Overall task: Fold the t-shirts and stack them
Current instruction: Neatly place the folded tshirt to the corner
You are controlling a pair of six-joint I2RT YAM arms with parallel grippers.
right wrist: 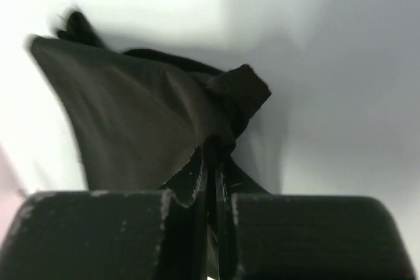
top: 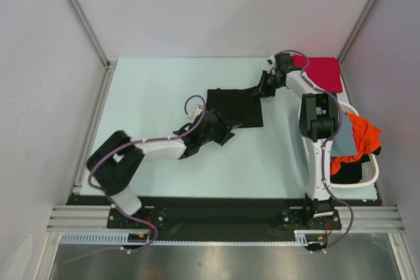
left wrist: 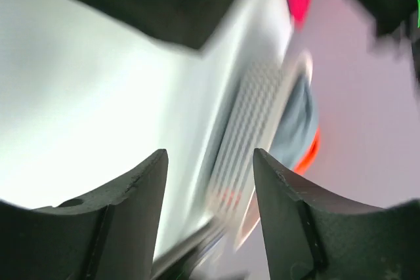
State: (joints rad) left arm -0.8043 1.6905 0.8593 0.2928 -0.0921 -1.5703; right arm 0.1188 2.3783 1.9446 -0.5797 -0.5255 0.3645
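Observation:
A black t-shirt (top: 235, 105) lies folded on the middle of the table. My right gripper (top: 264, 88) is shut on its far right corner; in the right wrist view the black cloth (right wrist: 131, 116) bunches up and runs between the closed fingers (right wrist: 197, 181). My left gripper (top: 225, 131) is at the shirt's near left edge. In the blurred left wrist view it (left wrist: 210, 162) is open with nothing between the fingers, and the black shirt (left wrist: 164, 4) shows above. A folded red t-shirt (top: 322, 73) lies at the back right corner. Orange (top: 365, 134) and grey-blue (top: 341, 141) t-shirts hang in the basket.
A white perforated basket (top: 374, 172) stands at the table's right edge beside the right arm, and it shows blurred in the left wrist view (left wrist: 252, 129) too. White walls with metal frame rails enclose the table on three sides.

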